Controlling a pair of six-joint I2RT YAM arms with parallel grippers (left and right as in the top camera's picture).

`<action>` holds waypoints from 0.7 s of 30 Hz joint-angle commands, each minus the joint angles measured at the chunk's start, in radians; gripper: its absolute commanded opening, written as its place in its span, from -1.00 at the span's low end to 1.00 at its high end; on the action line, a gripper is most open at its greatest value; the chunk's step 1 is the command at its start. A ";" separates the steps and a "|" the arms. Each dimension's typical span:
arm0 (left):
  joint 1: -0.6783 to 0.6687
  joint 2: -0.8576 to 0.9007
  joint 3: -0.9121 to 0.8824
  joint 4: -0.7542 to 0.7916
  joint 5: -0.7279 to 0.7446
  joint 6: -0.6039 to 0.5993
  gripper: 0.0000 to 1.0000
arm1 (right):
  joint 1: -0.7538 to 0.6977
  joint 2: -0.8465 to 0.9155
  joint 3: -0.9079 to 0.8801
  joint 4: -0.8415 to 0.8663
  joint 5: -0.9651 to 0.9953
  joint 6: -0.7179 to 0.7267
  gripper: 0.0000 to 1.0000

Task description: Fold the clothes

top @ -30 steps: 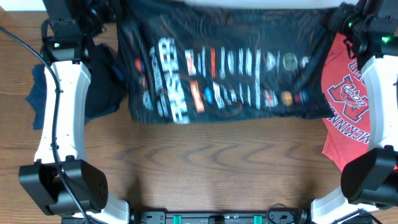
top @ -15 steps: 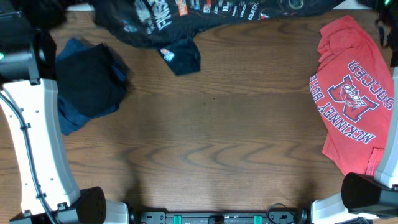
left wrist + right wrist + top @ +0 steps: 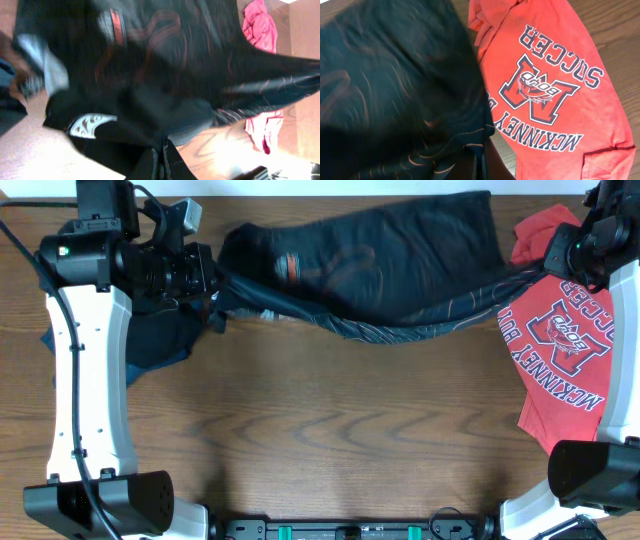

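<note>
At 10 o'clock we see one navy garment (image 3: 150, 345) in a heap. Our left gripper (image 3: 207, 277) pinches one end of the single black jersey (image 3: 380, 270), which sags stretched along the 12 o'clock edge of the wooden table (image 3: 330, 440), its long axis running 9 to 3. Our right gripper (image 3: 548, 268) pinches its other end. One red T-shirt (image 3: 565, 355) lies at 3 o'clock.

The jersey (image 3: 400, 260) stretched across the table's (image 3: 330, 430) far side between the left gripper (image 3: 212, 282) and the right gripper (image 3: 550, 265). A soccer T-shirt (image 3: 565, 360) lay at the right edge, a crumpled garment (image 3: 165, 345) at the left.
</note>
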 commanded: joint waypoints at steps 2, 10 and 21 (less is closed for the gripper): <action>0.004 -0.061 0.008 0.042 0.011 0.039 -0.88 | -0.005 -0.045 -0.002 0.017 0.020 -0.025 -0.98; 0.043 -0.312 0.019 0.132 0.010 0.035 -0.88 | -0.006 -0.303 -0.002 0.141 -0.002 -0.019 -0.98; 0.063 -0.628 0.019 0.287 -0.160 -0.009 -0.88 | -0.006 -0.573 -0.002 0.248 0.060 0.006 -0.98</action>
